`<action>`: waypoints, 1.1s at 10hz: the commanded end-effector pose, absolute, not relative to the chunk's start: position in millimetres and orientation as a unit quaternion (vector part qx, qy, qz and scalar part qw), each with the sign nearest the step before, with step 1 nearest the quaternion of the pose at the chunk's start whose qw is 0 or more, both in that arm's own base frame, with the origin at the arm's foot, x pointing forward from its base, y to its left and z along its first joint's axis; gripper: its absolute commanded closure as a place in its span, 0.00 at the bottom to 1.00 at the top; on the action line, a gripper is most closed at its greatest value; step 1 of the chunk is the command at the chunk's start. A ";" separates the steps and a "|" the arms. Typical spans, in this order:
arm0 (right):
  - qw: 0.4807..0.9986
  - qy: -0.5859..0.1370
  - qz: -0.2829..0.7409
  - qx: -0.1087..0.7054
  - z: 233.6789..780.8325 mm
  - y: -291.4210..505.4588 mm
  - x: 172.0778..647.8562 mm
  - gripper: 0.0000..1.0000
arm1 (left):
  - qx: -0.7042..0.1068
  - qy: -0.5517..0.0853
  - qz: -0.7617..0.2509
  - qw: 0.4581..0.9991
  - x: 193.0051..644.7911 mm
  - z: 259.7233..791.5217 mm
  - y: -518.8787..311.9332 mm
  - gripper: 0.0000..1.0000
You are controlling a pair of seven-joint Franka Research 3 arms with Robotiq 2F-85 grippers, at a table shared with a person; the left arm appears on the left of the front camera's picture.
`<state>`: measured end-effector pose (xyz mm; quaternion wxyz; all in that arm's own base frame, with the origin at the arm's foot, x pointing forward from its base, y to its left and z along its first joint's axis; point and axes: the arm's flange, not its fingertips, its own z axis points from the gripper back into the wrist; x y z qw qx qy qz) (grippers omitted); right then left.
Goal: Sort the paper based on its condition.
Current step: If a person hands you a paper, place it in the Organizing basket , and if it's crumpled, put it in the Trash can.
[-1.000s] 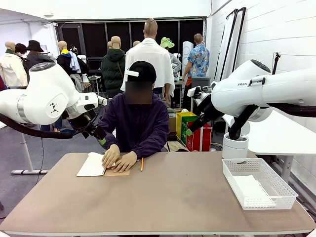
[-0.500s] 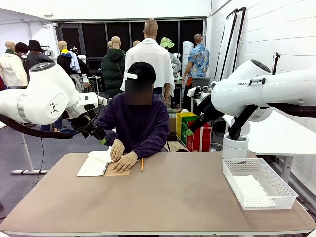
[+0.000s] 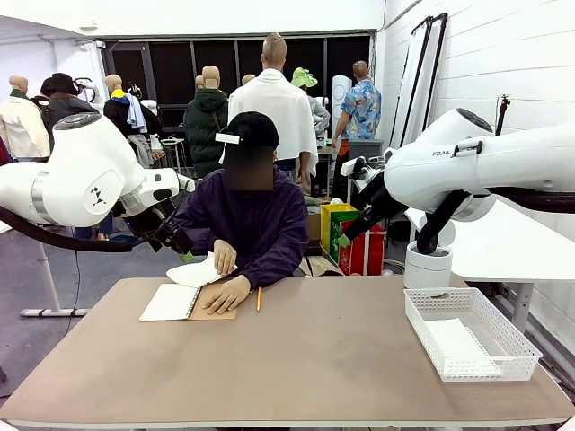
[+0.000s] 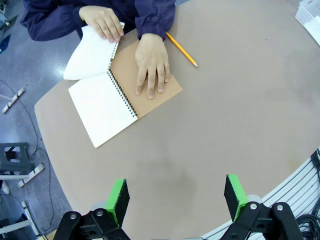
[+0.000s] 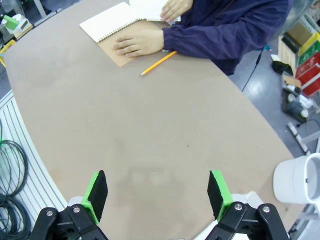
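Paper (image 4: 90,52) sorting looks barely begun. On the desk (image 3: 314,359), a person's hand (image 4: 102,22) holds one plain white sheet, smooth and gently curled, lifted off the open notebook (image 4: 102,112). Next, a claw must likely receive it. Left claw (image 4: 175,195) and right claw (image 5: 157,192) both gape empty, well apart from the notebook.

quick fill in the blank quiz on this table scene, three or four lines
1. One hand of the person lies flat on the notebook's brown ____.
2. Just beside the notebook lies a yellow ____.
3. The white basket stands on the robot's ____ side of the table.
4. The left gripper and the right gripper both have their jaws ____.
Missing words: cover; pencil; right; open.
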<state>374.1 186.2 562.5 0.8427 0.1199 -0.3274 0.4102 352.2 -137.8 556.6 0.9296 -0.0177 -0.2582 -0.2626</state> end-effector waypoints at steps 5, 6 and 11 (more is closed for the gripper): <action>0.843 -0.328 0.409 0.117 562.2 185.7 374.3 0.00 | -0.023 -0.259 -0.262 0.929 351.9 557.6 -137.2 0.00; 0.843 -0.328 0.409 0.117 562.2 185.7 374.3 0.00 | -0.023 -0.259 -0.262 0.929 351.9 557.6 -137.2 0.00; 0.843 -0.328 0.409 0.117 562.2 185.7 374.3 0.00 | -0.023 -0.259 -0.262 0.929 351.9 557.6 -137.2 0.00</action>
